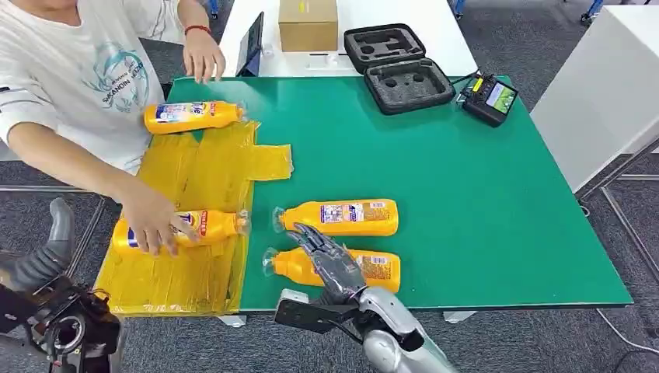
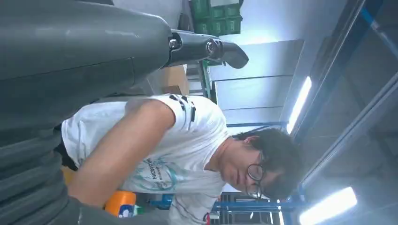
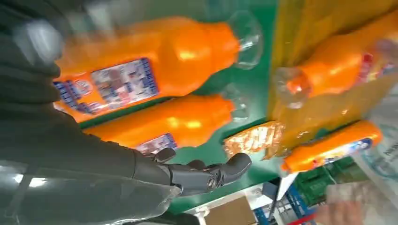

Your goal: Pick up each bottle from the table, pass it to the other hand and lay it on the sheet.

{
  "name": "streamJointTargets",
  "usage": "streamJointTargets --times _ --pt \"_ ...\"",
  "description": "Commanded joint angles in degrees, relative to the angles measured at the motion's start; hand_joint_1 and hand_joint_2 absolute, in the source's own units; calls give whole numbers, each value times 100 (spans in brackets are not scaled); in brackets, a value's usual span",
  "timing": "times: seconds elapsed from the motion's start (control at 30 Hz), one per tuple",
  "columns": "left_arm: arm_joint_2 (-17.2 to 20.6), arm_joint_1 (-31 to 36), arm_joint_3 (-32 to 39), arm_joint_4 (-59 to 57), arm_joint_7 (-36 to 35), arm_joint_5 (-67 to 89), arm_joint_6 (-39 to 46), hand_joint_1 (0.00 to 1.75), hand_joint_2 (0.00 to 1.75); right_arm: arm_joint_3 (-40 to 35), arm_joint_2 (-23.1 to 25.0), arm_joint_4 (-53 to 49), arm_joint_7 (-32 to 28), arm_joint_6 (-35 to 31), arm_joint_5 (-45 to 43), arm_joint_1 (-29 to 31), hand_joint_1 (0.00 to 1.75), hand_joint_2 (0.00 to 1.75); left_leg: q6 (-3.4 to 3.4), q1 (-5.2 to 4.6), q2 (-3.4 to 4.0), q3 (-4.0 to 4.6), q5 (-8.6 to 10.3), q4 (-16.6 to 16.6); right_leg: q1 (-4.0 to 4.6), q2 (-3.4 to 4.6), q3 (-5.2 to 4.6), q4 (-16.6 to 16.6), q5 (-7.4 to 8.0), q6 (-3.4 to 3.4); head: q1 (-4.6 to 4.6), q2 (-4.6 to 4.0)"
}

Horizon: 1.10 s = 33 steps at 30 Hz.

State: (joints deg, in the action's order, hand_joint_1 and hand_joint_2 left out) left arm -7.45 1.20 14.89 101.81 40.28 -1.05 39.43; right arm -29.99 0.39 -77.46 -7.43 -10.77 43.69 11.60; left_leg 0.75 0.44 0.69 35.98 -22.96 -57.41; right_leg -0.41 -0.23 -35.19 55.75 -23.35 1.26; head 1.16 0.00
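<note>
My right hand hovers, fingers spread and empty, over the nearest orange plastic bottle lying on the green surface beside the yellow sheet; I cannot tell how my left hand's fingers lie.

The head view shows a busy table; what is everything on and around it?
Bottles: four, orange. Two on the yellow sheet: far bottle, near bottle under the person's hand. Two on the green table: middle bottle, front bottle beneath the right hand.
Sheet: one, yellow, table's left part.
Foam case: one, black, open, far edge.
Controller: one, black with screen, far right corner.
Cardboard box: one, brown, on the white table beyond.
Person: one, white shirt, left side.
Right hand: grey, open, over the front bottle.
Left hand: grey, holds nothing, left wrist view.
</note>
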Motion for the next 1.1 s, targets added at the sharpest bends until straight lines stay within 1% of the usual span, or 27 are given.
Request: streamJointTargets --times 0.03,0.07,0.13,0.2,0.23,0.3,0.33,0.37,0.4,0.43,0.47,0.5,0.53,0.57,0.6,0.73,0.8,0.83,0.87,0.93,0.97,1.0,1.03,1.1 --pt "-152 -126 179 176 -28 -49 -10 0 175 133 -272 -60 51 92 21 60 0 175 -1 0 -6 -23 -11 2 -1 0 24 -2 -11 -2 0 0" --pt "-152 -126 179 176 -28 -49 -10 0 175 133 -272 -60 51 92 21 60 0 175 -1 1 -10 -32 -15 1 1 -3 35 -2 -15 -2 -2 0" --pt "-152 -126 179 176 -28 -49 -10 0 175 133 -272 -60 51 92 21 60 0 175 -1 1 -6 -13 -5 2 0 -2 14 -2 -6 -1 0 0" --pt "-174 -142 229 167 -28 19 55 0 175 158 -285 -107 142 167 139 51 0 175 -1 0 -10 -30 -13 2 -1 -3 31 -1 -14 -2 2 0" --pt "-223 -249 316 194 -28 -55 19 0 175 127 -373 -134 242 251 332 52 0 175 -1 0 -8 -21 -9 3 -1 -2 22 -2 -10 -1 0 0" --pt "-280 -356 406 249 -28 -53 -27 0 175 138 -434 -152 246 302 344 13 0 175 0 -1 -1 -23 -10 4 -2 5 22 -4 -9 0 0 0" --pt "-31 -130 638 -132 -28 -258 -157 0 175 196 -482 -166 208 302 529 -191 0 175 0 -1 -2 -35 -16 4 -2 5 35 -3 -15 -1 0 0" --pt "-464 -561 660 327 -28 -14 -182 0 175 223 -544 -149 246 447 526 -149 0 175 0 -1 -2 -21 -9 4 -2 4 21 -4 -8 0 0 0" --pt "-481 -626 687 370 -28 -79 -216 0 175 234 -567 -103 245 445 523 -170 0 175 -2 1 -17 -38 -11 11 0 -10 42 -9 -15 -3 0 0" --pt "-497 -653 717 405 -28 -41 -210 0 175 238 -566 -55 244 448 523 -153 0 175 1 -1 -1 -36 -15 8 -2 5 35 -10 -13 1 0 0" --pt "-504 -667 728 401 -28 -46 -214 0 175 215 -579 -20 240 468 559 -123 0 175 2 -3 -4 -44 -20 9 -4 3 44 -10 -18 0 0 0" --pt "-504 -667 728 401 -28 -46 -214 0 175 215 -579 -20 240 468 559 -123 0 175 0 1 -2 -25 -12 5 0 2 27 -7 -10 0 -2 0" --pt "-507 -669 745 365 -28 -22 -193 0 175 205 -556 82 240 479 559 -86 0 175 0 0 -1 -41 -22 4 -1 6 40 -5 -19 -1 7 0" --pt "-509 -673 752 352 -28 -42 -194 0 175 195 -560 104 237 489 564 -76 0 175 3 -1 0 -24 -17 2 -2 6 24 -4 -11 0 0 0" --pt "-523 -691 792 365 -28 -48 -169 0 175 178 -562 207 244 515 569 -28 0 175 2 -1 -6 -40 -24 2 -1 2 40 -4 -19 0 0 0" --pt "-585 -779 893 412 -28 -119 -230 0 175 186 -508 536 351 583 610 164 0 175 1 1 5 -16 -15 3 1 10 16 -5 -6 -1 0 0" --pt "-607 -817 926 437 -28 -144 -263 0 175 193 -481 664 445 625 657 235 0 175 0 -1 8 -40 -25 5 -2 17 36 -4 -14 -3 0 0" --pt "-621 -831 939 447 -28 -156 -285 0 175 202 -464 717 488 626 677 261 0 175 1 0 4 -24 -18 5 -1 10 23 -5 -9 -2 0 0" --pt "-628 -837 945 457 -28 -153 -294 0 175 208 -468 743 488 629 677 266 0 175 0 1 10 -38 -24 5 0 18 35 -6 -13 -3 0 0" --pt "-643 -831 952 456 -28 -147 -307 0 175 224 -465 776 529 611 703 275 0 175 2 0 4 -15 -14 4 0 9 14 -5 -5 -1 0 0" --pt "-655 -824 960 448 -28 -109 -318 0 175 240 -451 787 560 565 741 281 0 175 2 1 2 -35 -22 6 0 10 34 -7 -13 -2 2 0" --pt "-655 -824 960 448 -28 -109 -318 0 175 240 -451 787 560 565 741 281 0 175 2 0 -1 -15 -13 5 0 4 15 -5 -7 0 0 0" --pt "-661 -819 966 437 -28 -106 -337 0 175 256 -440 760 570 551 743 274 0 175 2 -2 -1 -14 -11 6 -2 3 14 -4 -6 0 0 0" --pt "-665 -809 971 418 -28 -112 -349 0 175 283 -440 730 596 534 742 255 0 175 1 0 -1 -38 -24 4 -1 7 38 -4 -17 -1 0 0"
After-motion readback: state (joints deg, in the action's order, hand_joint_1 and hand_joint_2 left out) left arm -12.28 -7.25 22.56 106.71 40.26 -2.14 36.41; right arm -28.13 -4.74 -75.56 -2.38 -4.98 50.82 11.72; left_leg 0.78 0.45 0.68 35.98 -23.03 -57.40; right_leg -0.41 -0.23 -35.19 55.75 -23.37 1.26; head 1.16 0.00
